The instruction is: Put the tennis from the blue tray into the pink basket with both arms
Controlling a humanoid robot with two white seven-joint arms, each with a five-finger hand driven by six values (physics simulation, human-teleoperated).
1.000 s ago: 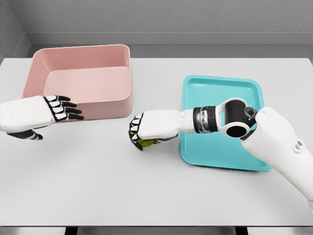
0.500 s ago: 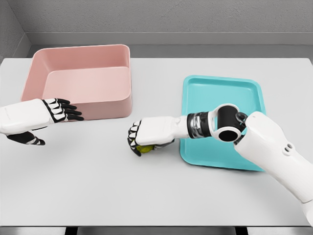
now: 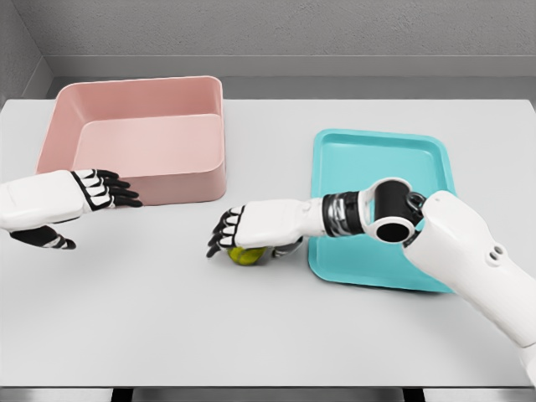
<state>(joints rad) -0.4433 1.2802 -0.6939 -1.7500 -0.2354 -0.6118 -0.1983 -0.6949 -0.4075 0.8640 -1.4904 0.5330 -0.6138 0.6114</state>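
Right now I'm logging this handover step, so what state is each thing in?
Tennis ball: on the table between tray and basket, under the right hand.
Right hand: fingers spread over the ball, not closed on it.
Left hand: open, held in front of the basket, holding nothing.
Blue tray: flat on the table, no ball in it.
Pink basket: upright, nothing inside.

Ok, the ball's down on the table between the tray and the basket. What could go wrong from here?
1. The tennis ball sits on the bare table under the right hand, whose fingers look spread; it could roll off.
2. The left hand hovers open, well apart from the ball, so the handover could miss.
3. The pink basket wall stands near that hand.
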